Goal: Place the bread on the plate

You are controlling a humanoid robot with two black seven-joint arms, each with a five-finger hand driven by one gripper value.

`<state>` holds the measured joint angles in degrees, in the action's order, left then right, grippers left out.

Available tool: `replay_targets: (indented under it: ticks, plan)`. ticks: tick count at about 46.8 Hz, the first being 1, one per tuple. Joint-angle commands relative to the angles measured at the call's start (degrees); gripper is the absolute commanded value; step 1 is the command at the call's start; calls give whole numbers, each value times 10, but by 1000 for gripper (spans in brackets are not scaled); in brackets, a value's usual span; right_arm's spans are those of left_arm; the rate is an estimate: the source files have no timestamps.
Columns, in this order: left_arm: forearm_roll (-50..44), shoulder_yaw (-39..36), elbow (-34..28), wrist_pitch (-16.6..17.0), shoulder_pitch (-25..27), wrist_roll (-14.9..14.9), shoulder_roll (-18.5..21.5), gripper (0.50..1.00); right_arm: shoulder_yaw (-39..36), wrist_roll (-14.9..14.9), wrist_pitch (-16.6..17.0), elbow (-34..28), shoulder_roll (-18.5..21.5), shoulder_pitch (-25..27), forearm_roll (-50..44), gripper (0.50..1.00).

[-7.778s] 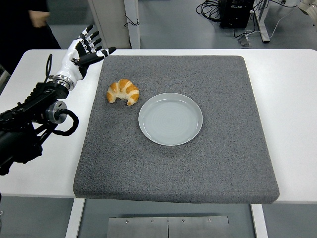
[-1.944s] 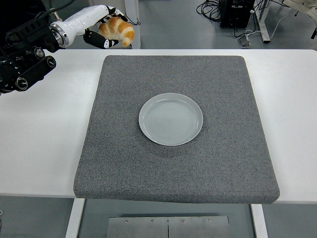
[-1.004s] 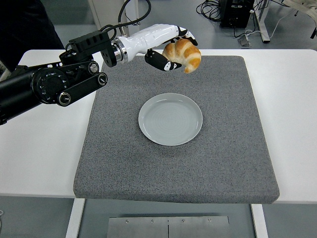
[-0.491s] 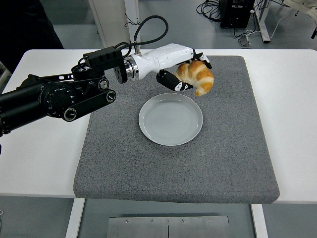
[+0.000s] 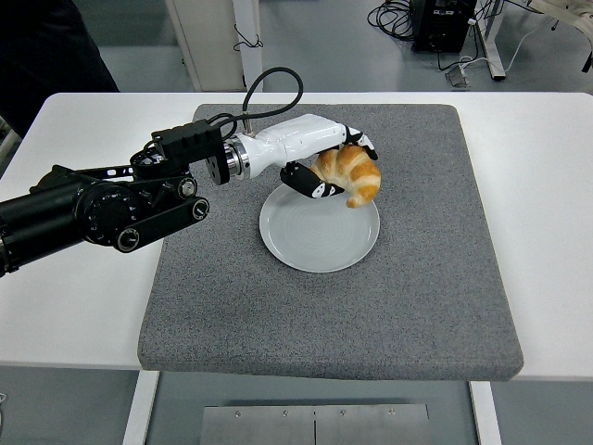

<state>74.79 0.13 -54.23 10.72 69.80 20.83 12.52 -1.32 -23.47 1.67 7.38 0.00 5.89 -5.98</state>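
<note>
A golden croissant (image 5: 355, 174) is held in my left hand (image 5: 326, 167), whose white and black fingers are curled around it. The hand hangs just above the far right part of the pale grey plate (image 5: 310, 239), which lies in the middle of the dark grey mat (image 5: 417, 278). The croissant's lower tip points down toward the plate's rim; I cannot tell whether it touches. My left arm (image 5: 111, 209) reaches in from the left edge across the mat. The right arm is out of view.
The mat covers most of the white table (image 5: 547, 185). A person in dark clothing (image 5: 46, 46) stands at the top left behind the table. Cables and equipment lie on the floor beyond the far edge.
The left hand took the croissant from the mat's left side, lifted it, carried it right and now has come down and back toward the plate's far right rim.
</note>
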Motion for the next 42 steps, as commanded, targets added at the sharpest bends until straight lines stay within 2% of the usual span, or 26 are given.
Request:
replay_targets:
  ticks: [1, 16, 26, 42]
  plan:
    - [2, -14, 0, 16, -2, 0, 1, 621, 0, 0, 0, 0, 0, 0, 0, 1000]
    - [3, -29, 0, 38, -27, 4, -2, 621, 0, 0, 0, 0, 0, 0, 0, 1000]
    - [2, -62, 4, 67, -28, 4, -3, 621, 0, 0, 0, 0, 0, 0, 0, 1000]
    - [3, -63, 18, 69, -42, 4, -6, 622, 0, 0, 0, 0, 0, 0, 0, 1000]
